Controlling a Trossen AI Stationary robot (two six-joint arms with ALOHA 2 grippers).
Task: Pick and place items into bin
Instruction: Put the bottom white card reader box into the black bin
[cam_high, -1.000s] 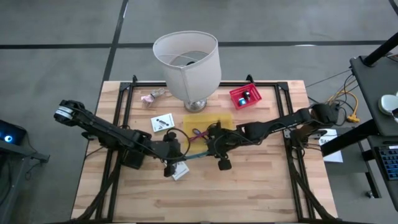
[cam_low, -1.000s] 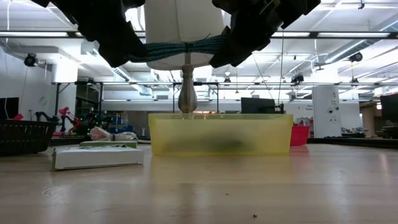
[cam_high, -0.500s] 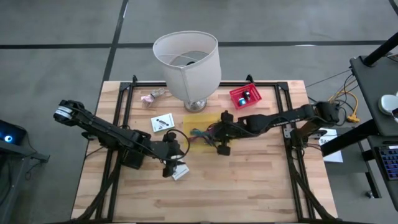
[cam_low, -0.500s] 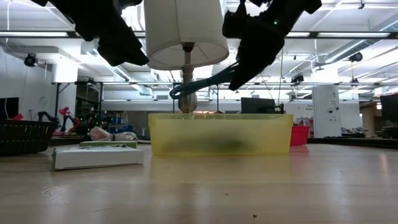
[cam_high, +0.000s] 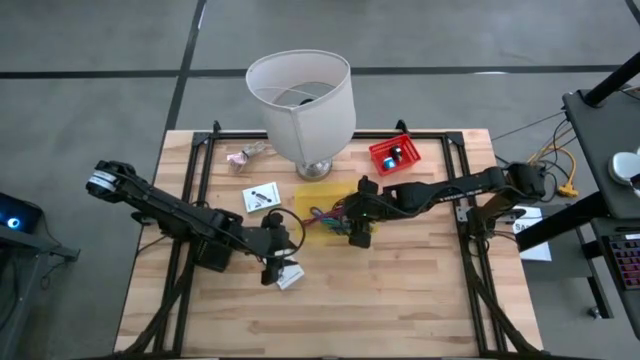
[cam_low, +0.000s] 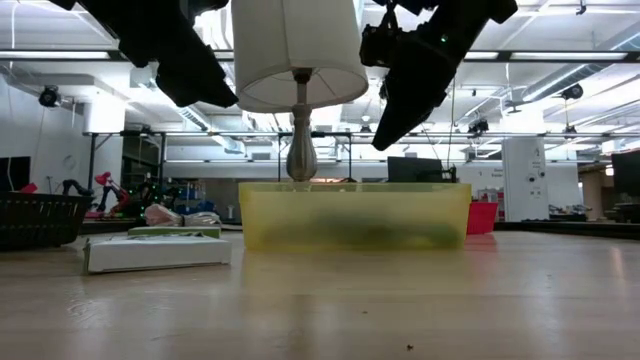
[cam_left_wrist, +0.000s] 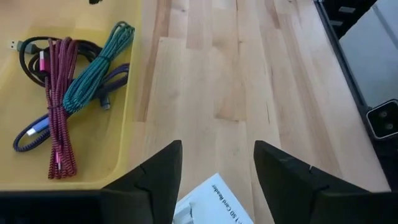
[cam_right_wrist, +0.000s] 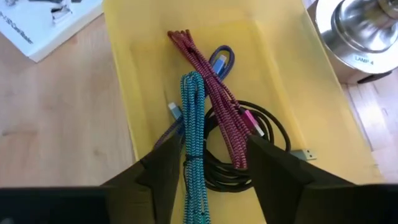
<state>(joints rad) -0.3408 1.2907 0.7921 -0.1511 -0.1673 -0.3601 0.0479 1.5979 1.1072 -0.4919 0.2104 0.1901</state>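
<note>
The yellow bin (cam_high: 312, 190) stands at mid-table, in front of the lamp. In it lie a teal cable bundle (cam_right_wrist: 194, 124), a magenta cable (cam_right_wrist: 211, 106), a purple cable (cam_right_wrist: 221, 59) and a coiled black cable (cam_right_wrist: 273, 134). My right gripper (cam_right_wrist: 214, 174) hangs open above the bin (cam_low: 355, 215), its fingers on either side of the teal bundle's end and clear of it. My left gripper (cam_left_wrist: 217, 180) hangs open above bare wood near the bin's near left corner, over a white card (cam_left_wrist: 211, 202).
A lamp with a big white shade (cam_high: 300, 100) stands just behind the bin. A red tray (cam_high: 393, 155) sits at the back right, a white card (cam_high: 262, 197) left of the bin, and a wrapped item (cam_high: 245, 155) farther back. Bare wood lies toward the near edge.
The teal cable hung stretched between both grippers. My left gripper let go of its end. My right gripper carried the cable toward the far edge over the bin, then let go, and the cable fell into the bin.
</note>
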